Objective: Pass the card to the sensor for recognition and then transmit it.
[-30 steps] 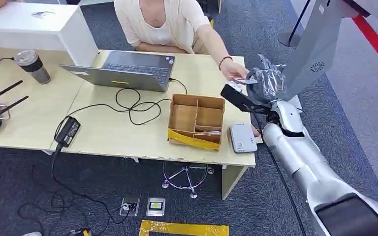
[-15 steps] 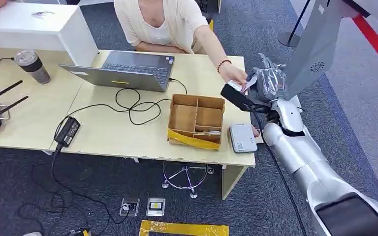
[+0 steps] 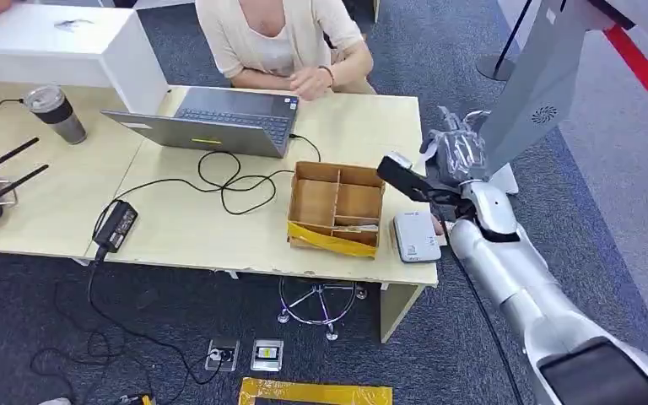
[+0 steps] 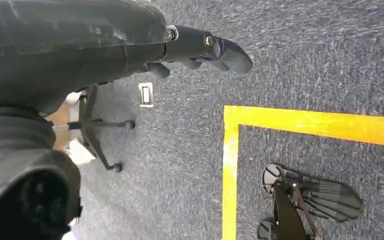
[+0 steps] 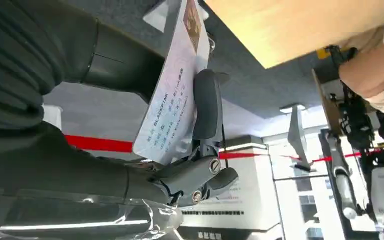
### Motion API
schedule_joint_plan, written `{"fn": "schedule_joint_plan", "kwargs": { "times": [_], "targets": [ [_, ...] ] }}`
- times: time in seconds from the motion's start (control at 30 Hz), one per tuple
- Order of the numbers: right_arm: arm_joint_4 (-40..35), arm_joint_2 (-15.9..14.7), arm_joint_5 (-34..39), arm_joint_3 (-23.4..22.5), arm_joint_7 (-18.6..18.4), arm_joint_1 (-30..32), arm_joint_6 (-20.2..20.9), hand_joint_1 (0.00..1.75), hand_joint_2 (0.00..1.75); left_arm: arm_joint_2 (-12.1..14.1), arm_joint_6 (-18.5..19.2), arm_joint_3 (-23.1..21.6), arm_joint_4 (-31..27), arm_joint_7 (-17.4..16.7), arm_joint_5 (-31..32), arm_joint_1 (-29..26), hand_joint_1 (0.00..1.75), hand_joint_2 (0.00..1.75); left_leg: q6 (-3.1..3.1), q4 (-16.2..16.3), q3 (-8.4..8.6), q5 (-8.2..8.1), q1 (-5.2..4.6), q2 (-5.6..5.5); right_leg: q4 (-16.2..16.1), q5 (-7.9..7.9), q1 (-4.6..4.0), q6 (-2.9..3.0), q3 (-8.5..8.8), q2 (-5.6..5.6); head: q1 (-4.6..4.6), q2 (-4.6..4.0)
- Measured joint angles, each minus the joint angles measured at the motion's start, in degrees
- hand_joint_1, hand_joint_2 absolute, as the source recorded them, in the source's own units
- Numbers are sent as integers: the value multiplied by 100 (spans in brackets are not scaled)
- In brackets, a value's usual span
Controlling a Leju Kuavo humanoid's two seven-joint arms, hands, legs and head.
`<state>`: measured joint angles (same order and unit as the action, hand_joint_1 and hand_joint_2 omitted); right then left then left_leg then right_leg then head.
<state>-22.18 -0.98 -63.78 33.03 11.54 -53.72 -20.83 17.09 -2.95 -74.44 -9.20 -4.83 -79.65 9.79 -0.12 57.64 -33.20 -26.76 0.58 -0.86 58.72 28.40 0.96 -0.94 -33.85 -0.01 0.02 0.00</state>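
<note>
Your right hand point(image 3: 454, 154) was raised off the far right corner of the table point(image 3: 177, 224), and it gripped the card point(image 5: 172, 95) between the thick thumb and a dark finger point(image 5: 206, 107); the card's printed face stood on edge along the palm. That grip looked chosen to leave the flat face free for presenting. The sensor point(image 3: 415, 237), a small white reader, lay on the table's right front corner, just beside the cardboard box point(image 3: 337, 207) and below the hand, so a short lowering should have brought the card over it. Your left hand point(image 4: 200, 47) hung toward the carpet with fingers loosely curled, holding nothing.

Against the earlier frames: the person's hand point(image 3: 310, 82), which had been reaching across to your right hand and touching the card, was now drawn back to the laptop point(image 3: 219, 118). Your right hand had dropped slightly and come nearer the reader. Box, cables and mug point(image 3: 55, 112) had not shifted.
</note>
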Motion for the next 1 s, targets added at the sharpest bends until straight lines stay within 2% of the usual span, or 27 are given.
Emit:
{"fn": "schedule_joint_plan", "kwargs": {
  "times": [0.37,1.0],
  "targets": [
    [79,-107,-68,0,35,435,140,175,175,-37,-44,-2,0,-72,-37,-7,0,0,-3,0,0,-3,1,6,0,0,-1,0,-1,8,2,0],
    [79,-144,-122,2,-109,641,404,175,175,-44,9,-2,0,-4,-59,-6,0,0,-3,0,1,-3,1,6,0,0,-1,0,-1,9,2,0]
  ]
}}
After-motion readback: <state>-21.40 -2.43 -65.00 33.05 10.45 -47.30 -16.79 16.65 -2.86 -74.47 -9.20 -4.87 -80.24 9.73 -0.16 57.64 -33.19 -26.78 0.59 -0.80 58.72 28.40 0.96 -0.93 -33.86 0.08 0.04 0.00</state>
